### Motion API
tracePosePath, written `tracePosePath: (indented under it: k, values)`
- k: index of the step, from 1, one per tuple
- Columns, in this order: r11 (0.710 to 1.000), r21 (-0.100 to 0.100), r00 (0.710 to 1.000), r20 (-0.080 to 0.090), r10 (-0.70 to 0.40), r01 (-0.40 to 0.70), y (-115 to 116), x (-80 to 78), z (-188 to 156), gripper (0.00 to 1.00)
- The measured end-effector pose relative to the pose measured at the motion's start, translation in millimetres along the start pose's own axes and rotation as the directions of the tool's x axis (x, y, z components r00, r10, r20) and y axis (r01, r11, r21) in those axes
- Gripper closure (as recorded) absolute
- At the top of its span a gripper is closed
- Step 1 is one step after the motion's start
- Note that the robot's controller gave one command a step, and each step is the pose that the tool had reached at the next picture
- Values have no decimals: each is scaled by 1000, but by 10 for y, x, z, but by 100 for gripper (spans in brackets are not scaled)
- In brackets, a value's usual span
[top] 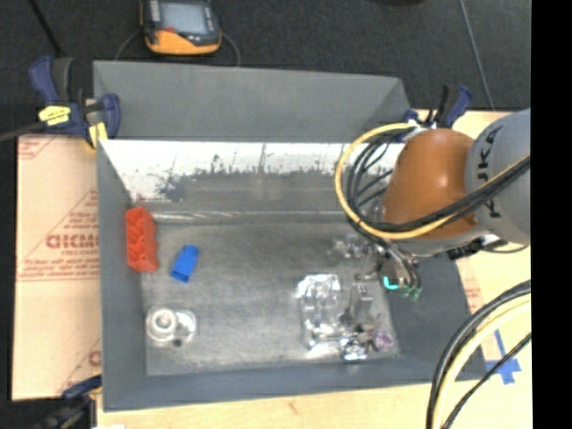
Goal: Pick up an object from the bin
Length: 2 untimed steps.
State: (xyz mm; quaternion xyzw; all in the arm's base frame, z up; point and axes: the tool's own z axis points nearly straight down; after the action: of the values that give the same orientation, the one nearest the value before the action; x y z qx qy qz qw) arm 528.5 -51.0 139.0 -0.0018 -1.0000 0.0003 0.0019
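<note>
1. Camera view: the end effector is low in the near right corner of the bin, under the orange wrist cover. Whether it is apart or together cannot be told.
2. A clear crinkled plastic piece lies just beside it, on its left. I cannot tell if they touch.
3. Well apart, at the left: a red ridged block, a small blue block and a clear round piece.

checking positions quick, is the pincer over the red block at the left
No, the pincer is on the right side beside a clear plastic thing, well apart from the red block.
</note>
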Motion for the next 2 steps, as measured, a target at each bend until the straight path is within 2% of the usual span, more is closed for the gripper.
tracePosePath:
  k: [1,2]
  values:
    - [922,1,922,-10,-387,387,219,-212,644,0]
    - [838,5,838,10,-546,545,263,-563,367,0]
